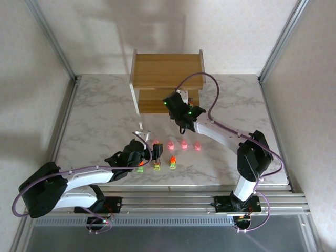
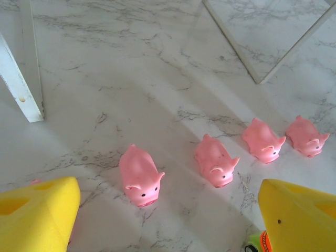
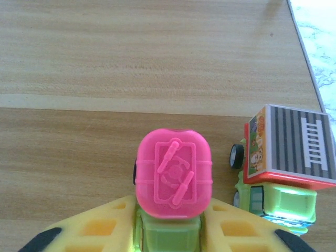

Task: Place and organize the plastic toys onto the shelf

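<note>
Where the right gripper [image 3: 168, 228] pinches the green base of a pink-topped truck [image 3: 173, 173], that truck is at the lower shelf [image 3: 105, 63] board, just beside an orange truck [image 3: 286, 163]. Fingers of the left gripper [image 2: 165, 210] are spread above the table [image 2: 131, 63], with 4 pigs [image 2: 140, 175] in a row ahead.

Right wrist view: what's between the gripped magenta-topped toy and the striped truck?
Bare shelf board, seen in the right wrist view; magenta-topped toy and striped truck stand apart.

Pale walls [image 1: 31, 52] enclose a white marble-patterned tabletop [image 1: 105, 115] (grey-veined, softly lit).
</note>
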### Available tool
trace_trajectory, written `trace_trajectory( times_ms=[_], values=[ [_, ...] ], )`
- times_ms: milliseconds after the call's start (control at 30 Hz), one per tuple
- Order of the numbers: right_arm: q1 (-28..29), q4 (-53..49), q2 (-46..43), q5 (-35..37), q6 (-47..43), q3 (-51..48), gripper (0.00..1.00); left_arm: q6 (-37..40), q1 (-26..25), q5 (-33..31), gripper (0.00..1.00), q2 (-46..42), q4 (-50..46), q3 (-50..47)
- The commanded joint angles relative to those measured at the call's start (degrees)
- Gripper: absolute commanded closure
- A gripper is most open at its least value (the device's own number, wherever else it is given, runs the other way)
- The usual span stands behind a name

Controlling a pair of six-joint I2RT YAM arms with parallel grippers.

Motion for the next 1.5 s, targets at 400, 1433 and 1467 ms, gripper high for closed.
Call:
trace_trajectory(
  times_ms=[400,1433,1467],
  values=[
    [-0.5,1.4,-1.8,1.3,0.1,-2.6,0.61,0.8,0.5,-0.9,0.12,-0.9,0.1,0.2],
    [7.2,1.3,-10.9,4.5,2.3,-8.5,0.38,0.8,0.5,-1.6,0.12,-1.2,0.1,0.0],
    [7.4,1.2,-11.2,4.8,2.5,-8.9,0.38,0.7,0.5,-1.7,0.12,-1.2,0.1,-0.1]
  ],
)
